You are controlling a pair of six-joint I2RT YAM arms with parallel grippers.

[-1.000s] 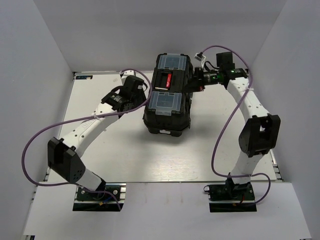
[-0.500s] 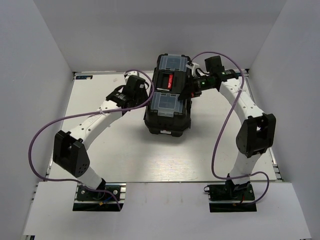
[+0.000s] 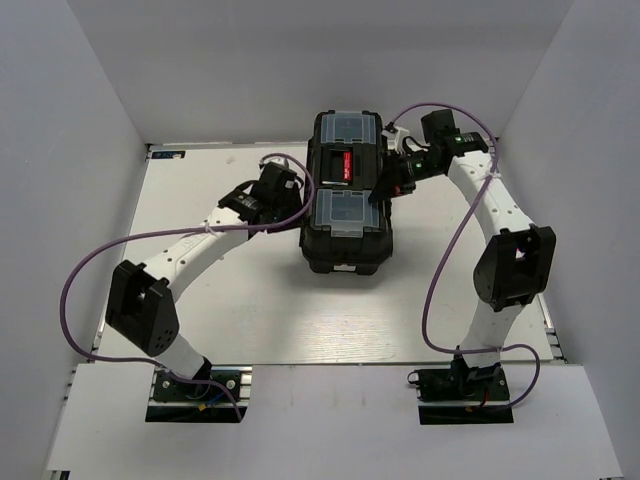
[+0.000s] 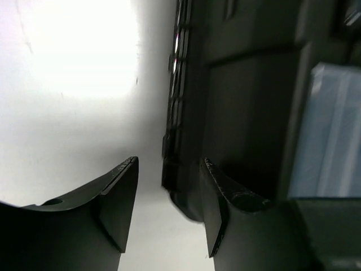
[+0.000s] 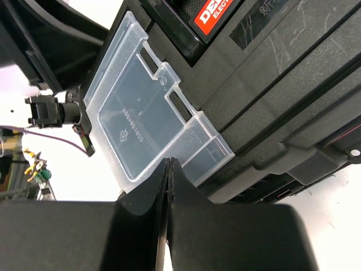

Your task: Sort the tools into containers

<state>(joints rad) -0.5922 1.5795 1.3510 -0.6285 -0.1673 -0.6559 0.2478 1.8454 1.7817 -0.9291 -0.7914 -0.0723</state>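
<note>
No tools show in any view. A black toolbox (image 3: 346, 238) with two clear compartment lids (image 3: 343, 213) and a red label (image 3: 346, 163) stands at the table's middle back. My left gripper (image 3: 297, 196) is open at the box's left side. In the left wrist view its fingers (image 4: 169, 160) straddle the lower edge of the dark box wall (image 4: 248, 107). My right gripper (image 3: 384, 189) is shut with nothing in it, against the box's right side. In the right wrist view its tips (image 5: 170, 162) lie by a clear lid (image 5: 141, 127) of the toolbox (image 5: 282, 79).
White walls close in the table (image 3: 230, 300) at the back and on both sides. Purple cables (image 3: 440, 270) loop from both arms. The left arm's camera and cable (image 5: 53, 110) show beyond the box in the right wrist view.
The toolbox has turned straighter and slid a little toward the near right. The left gripper followed it rightward. The right gripper swung down along the box's right side.
</note>
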